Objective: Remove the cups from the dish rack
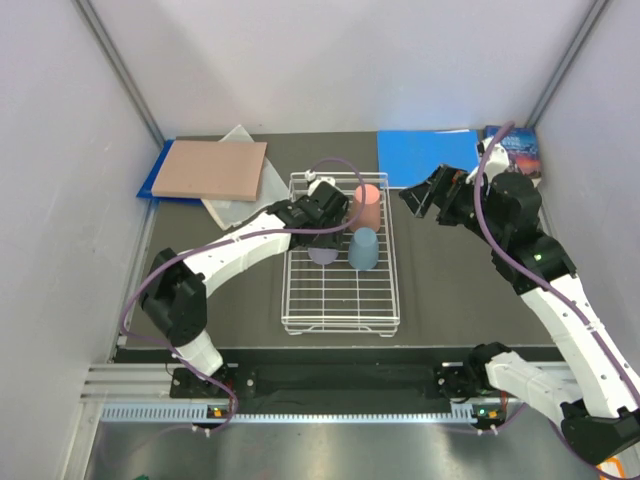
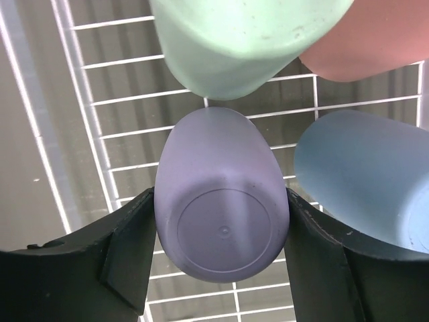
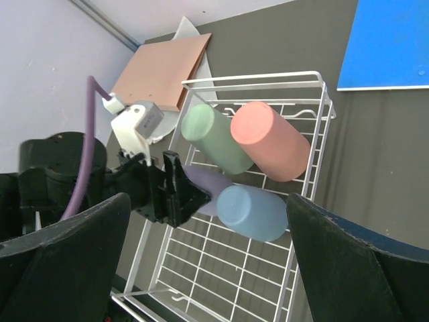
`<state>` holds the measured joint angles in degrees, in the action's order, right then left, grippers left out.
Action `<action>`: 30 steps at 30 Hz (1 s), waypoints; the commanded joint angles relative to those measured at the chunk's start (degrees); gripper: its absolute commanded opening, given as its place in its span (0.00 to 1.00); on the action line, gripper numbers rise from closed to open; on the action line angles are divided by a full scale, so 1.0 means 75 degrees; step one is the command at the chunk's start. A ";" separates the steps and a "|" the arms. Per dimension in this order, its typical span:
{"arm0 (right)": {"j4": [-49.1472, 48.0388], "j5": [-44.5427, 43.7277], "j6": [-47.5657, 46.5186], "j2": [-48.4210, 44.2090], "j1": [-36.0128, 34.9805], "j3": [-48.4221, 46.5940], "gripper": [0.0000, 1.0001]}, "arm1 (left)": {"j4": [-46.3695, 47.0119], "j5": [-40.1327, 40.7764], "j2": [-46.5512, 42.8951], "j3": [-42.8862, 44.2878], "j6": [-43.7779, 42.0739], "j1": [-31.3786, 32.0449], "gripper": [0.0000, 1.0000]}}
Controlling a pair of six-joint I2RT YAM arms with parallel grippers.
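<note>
Dark counter (image 1: 440, 290), white walls | rack (image 1: 340, 322) mid-counter | green cup (image 3: 213, 137), pink cup (image 1: 366, 205), purple cup (image 2: 221, 168), blue cup (image 1: 363, 250) all in it, none unloaded | left pincer (image 2: 220, 221) straddles purple cup, cannot tell if pinching | right pincer (image 1: 425, 197) spread, empty, beside rack

Four cups: purple cup (image 2: 221, 231) inside the left claw (image 2: 221, 201), green cup (image 2: 241, 40) and pink cup (image 2: 369, 40) beyond it, blue cup (image 2: 362, 174) beside it. One dish rack (image 1: 340, 328), one blue folder (image 1: 430, 155), one tan board (image 1: 210, 168).
</note>
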<state>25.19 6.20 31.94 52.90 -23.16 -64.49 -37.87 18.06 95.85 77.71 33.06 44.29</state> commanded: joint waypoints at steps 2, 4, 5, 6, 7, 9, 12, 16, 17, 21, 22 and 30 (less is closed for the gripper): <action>0.0262 -0.0439 -0.0251 -0.0035 -0.0100 -0.0214 1.00 | -0.0786 0.0439 -0.1024 0.1062 0.0092 0.0001 0.00; 0.0413 -0.0672 -0.0170 0.0082 -0.0100 -0.0249 1.00 | -0.0973 0.0497 -0.1341 0.1367 0.0011 0.0001 0.00; 0.0484 -0.0790 -0.0100 0.0129 -0.0088 -0.0272 1.00 | -0.0974 0.0498 -0.1668 0.1647 -0.0036 0.0001 0.00; 0.0520 -0.0988 0.0133 0.0153 -0.0111 -0.0238 1.00 | -0.0928 0.0486 -0.1833 0.1754 -0.0072 0.0001 0.00; 0.0462 -0.1257 0.0275 0.0130 -0.0100 -0.0179 0.98 | -0.0777 0.0428 -0.1998 0.1872 -0.0072 0.0001 0.00; 0.0217 -0.1423 0.0753 -0.0034 -0.0123 0.0193 0.95 | -0.0414 -0.0074 -0.2501 0.1920 -0.0049 -0.0046 0.00; -0.0732 -0.0910 0.0921 -0.0432 -0.0112 0.0594 0.91 | 0.0920 -0.1607 -0.3193 0.1256 0.0324 -0.0268 0.00; -0.1761 0.0670 0.1001 -0.0619 -0.0123 0.0781 0.93 | 0.3717 -0.4780 -0.3873 -0.0501 0.1869 -0.1099 0.00; -0.1974 0.0894 0.1061 -0.0667 -0.0123 0.0863 0.92 | 0.4479 -0.5426 -0.4025 -0.0935 0.2442 -0.1577 0.00; -0.2455 0.1364 0.1447 -0.0889 -0.0135 0.1063 0.88 | 0.8439 -0.6756 -0.4073 -0.2695 0.5103 -0.2132 0.00; -0.2677 0.1551 0.1529 -0.0994 -0.0147 0.1121 0.85 | 0.8668 -0.6768 -0.4062 -0.2860 0.5235 -0.2144 0.00; -0.3300 0.2010 0.2057 -0.1124 -0.0404 0.1357 0.72 | 0.9806 -0.7049 -0.3336 -0.3143 0.5880 -0.2144 0.00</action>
<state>5.50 18.39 45.25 44.84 -24.38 -54.11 19.77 -30.72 71.22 52.80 71.42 28.23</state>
